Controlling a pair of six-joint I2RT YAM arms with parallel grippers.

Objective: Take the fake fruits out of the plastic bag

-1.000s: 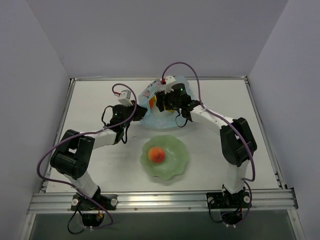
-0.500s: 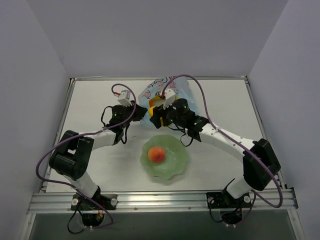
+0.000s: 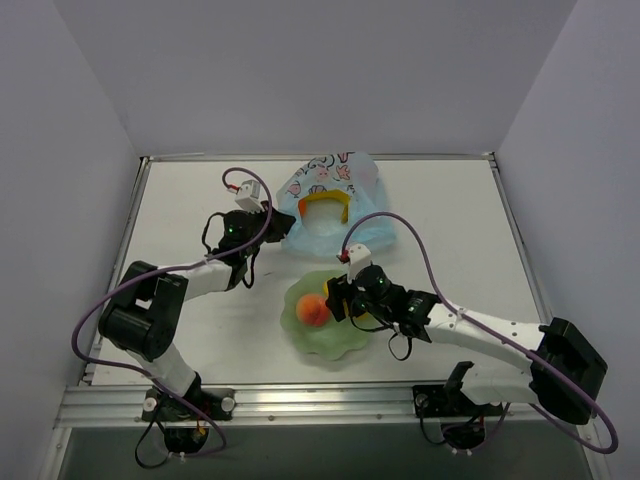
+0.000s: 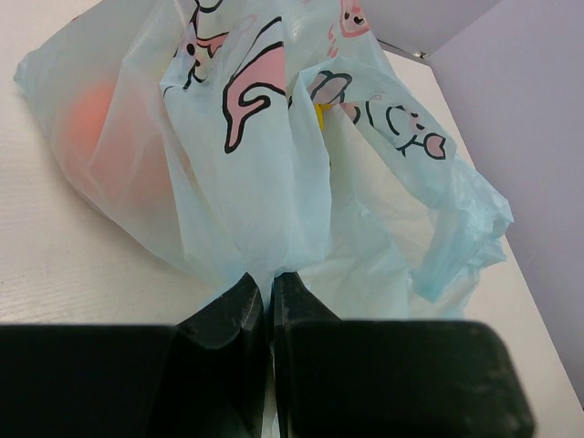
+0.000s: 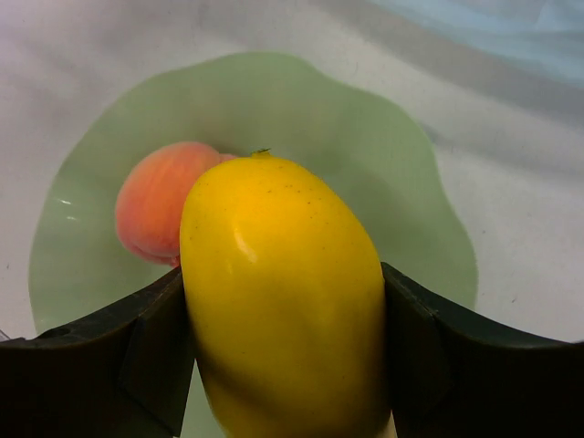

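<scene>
The light-blue plastic bag (image 3: 345,190) lies at the back middle of the table, with a yellow banana (image 3: 325,201) showing at its mouth. My left gripper (image 3: 270,233) is shut on the bag's near-left edge (image 4: 265,164), pinching a fold of the plastic. An orange fruit (image 4: 100,137) shows dimly through the plastic. My right gripper (image 3: 337,301) is shut on a yellow mango (image 5: 283,301) and holds it just above the pale green bowl (image 3: 355,340). A pink-orange peach (image 3: 313,310) lies in the bowl, left of the mango (image 5: 160,212).
The green bowl (image 5: 411,173) sits in the middle of the table, in front of the bag. The right arm's purple cable (image 3: 420,260) loops above the table between the bowl and the bag. Grey walls close in the table on three sides.
My right gripper has come away from the bag's mouth and moved toward the near side, carrying the mango to above the bowl. The left gripper has stayed on the bag.
</scene>
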